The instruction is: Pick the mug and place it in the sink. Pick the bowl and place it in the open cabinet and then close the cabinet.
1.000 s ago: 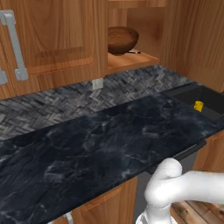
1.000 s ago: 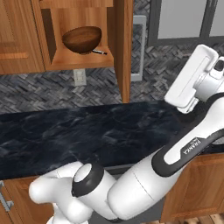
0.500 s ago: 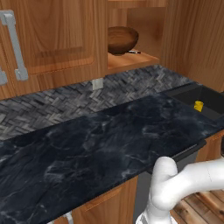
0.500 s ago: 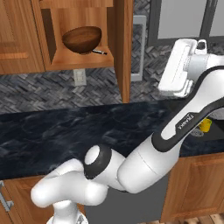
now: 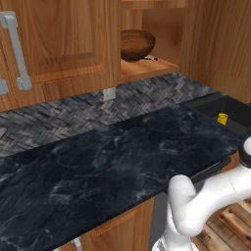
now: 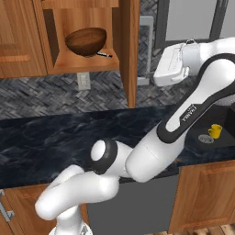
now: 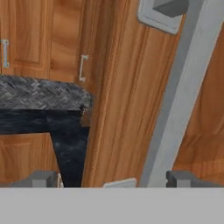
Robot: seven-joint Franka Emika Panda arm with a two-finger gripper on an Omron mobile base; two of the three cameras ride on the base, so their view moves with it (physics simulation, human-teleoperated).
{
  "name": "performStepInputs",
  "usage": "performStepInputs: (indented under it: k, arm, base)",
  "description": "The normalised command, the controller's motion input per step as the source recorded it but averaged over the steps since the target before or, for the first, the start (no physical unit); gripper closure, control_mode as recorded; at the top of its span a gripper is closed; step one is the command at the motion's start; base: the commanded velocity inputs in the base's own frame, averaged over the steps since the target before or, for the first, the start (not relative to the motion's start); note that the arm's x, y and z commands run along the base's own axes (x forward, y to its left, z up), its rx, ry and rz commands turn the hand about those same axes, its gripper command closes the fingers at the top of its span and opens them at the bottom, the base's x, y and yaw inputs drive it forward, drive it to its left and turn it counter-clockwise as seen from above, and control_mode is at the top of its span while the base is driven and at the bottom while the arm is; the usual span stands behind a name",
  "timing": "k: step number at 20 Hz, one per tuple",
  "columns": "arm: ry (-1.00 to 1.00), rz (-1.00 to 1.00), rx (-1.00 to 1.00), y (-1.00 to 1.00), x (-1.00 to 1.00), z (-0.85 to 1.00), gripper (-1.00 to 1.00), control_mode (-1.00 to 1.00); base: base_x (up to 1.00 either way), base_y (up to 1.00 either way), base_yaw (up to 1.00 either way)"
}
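Observation:
The reddish-brown bowl (image 5: 137, 44) (image 6: 86, 41) rests on the shelf of the open wooden cabinet (image 5: 147, 69) (image 6: 78, 69). The small yellow mug (image 5: 222, 118) (image 6: 215, 131) stands inside the black sink (image 5: 235, 105) (image 6: 226, 120). The cabinet door (image 6: 131, 55) (image 7: 118, 109) stands swung out, edge-on in the right base view. My gripper (image 6: 157, 75) (image 7: 113, 180) hovers just right of that door at handle height. It is open and holds nothing. In the hand view the door's grey bar handle (image 7: 183, 96) (image 6: 146, 50) runs close in front of the fingertips (image 7: 43, 179).
A black marble counter (image 5: 112, 162) (image 6: 55, 137) runs under the cabinets, with a herringbone backsplash and a wall outlet (image 6: 83, 81). A closed wooden cabinet with a grey handle (image 5: 17, 54) sits to the left. Grey-framed glass units (image 6: 193, 18) hang behind the arm.
The arm has swung left, carrying the open hand from near the sink side up to the open cabinet door's handle. Bowl and mug have not moved.

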Motion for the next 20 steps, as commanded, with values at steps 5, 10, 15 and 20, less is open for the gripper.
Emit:
performStepInputs:
  k: [5,10,15,20]
  arm:
    - [0.21,0.03,0.0,0.58,0.01,0.0,-1.0,-1.0]
    - [0.05,-0.07,-0.01,0.77,-0.2,0.0,-1.0,-1.0]
    - [0.0,-0.4,-0.04,1.0,-0.37,-0.09,-1.0,-1.0]
    - [-0.04,-0.53,0.02,0.92,-0.21,-0.5,-1.0,-1.0]
  base:
    - [0.0,0.0,0.0]
    - [0.0,0.0,0.0]
    - [0.0,0.0,0.0]
    - [0.0,0.0,0.0]
